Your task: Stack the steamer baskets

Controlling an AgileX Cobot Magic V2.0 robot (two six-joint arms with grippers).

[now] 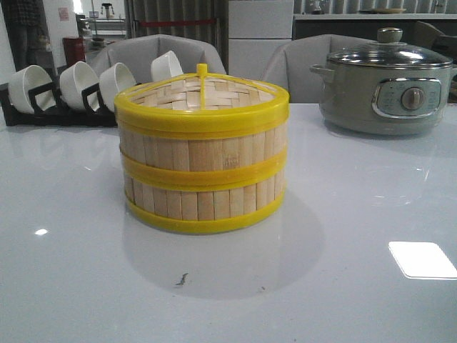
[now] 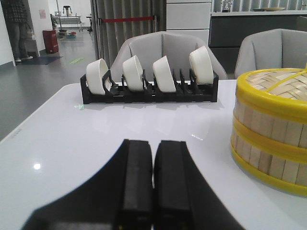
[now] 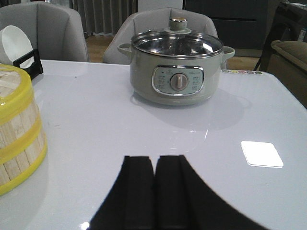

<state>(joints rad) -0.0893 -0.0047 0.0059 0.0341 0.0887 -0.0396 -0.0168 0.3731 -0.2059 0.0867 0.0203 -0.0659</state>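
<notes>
Two steamer baskets stand stacked in the middle of the white table, the upper basket (image 1: 203, 143) sitting squarely on the lower basket (image 1: 205, 196). A woven yellow-rimmed lid (image 1: 201, 93) with a small knob covers the top. The same stack (image 2: 272, 128) shows at the edge of the left wrist view, and the stack (image 3: 18, 127) shows at the edge of the right wrist view. My left gripper (image 2: 153, 143) is shut and empty, hovering over bare table apart from the stack. My right gripper (image 3: 155, 158) is likewise shut and empty. Neither arm appears in the front view.
A black rack with several white bowls (image 1: 71, 89) stands at the back left. A grey electric pot with a glass lid (image 1: 385, 89) stands at the back right. Grey chairs (image 1: 161, 53) sit behind the table's far edge.
</notes>
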